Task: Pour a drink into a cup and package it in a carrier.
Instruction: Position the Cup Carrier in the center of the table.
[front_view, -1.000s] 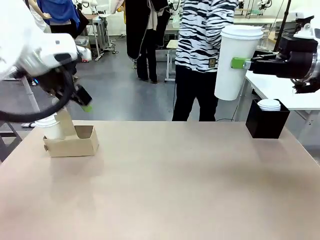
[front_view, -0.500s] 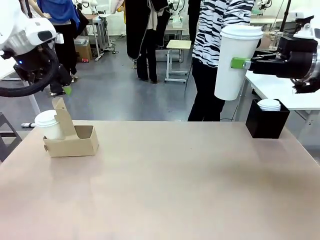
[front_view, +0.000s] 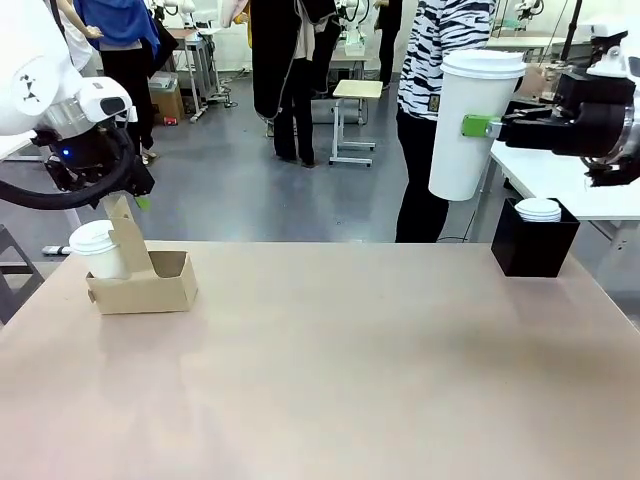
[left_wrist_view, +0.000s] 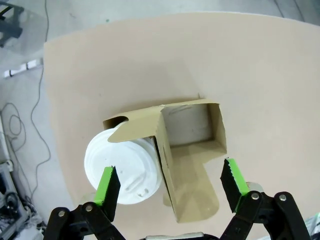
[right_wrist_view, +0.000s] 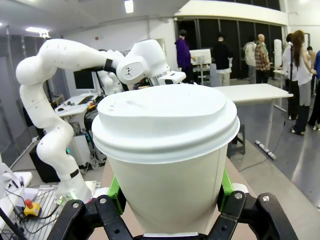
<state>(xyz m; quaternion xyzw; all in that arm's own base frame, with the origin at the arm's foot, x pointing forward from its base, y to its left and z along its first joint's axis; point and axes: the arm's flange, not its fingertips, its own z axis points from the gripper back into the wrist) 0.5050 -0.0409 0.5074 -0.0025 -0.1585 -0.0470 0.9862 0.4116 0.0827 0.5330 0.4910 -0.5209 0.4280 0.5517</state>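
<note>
Carrier (front_view: 140, 285) of brown cardboard stood on the table (front_view: 360, 380), and I placed everything else by it. A small lidded cup (front_view: 97, 250) sat in its left hole. The cardboard wall hid that cup's lower half, and the lid hid whatever was inside. My left gripper (left_wrist_view: 169, 169) hung straight above the carrier with jaws spread, one green pad over the small cup's lid and the other just past the carrier's outer wall. From the front, its fingers were mostly lost behind my dark wrist, and I could not tell whether the handle tab (front_view: 125, 235) touched them. Well to the carrier's right and higher, my right gripper (right_wrist_view: 170, 189) pinched a tall white cup (front_view: 460, 150) by its sides. That cup's lid was on and its contents were unseen. Lower on that side stood a black box (front_view: 535, 250) with white lids at its top.
</note>
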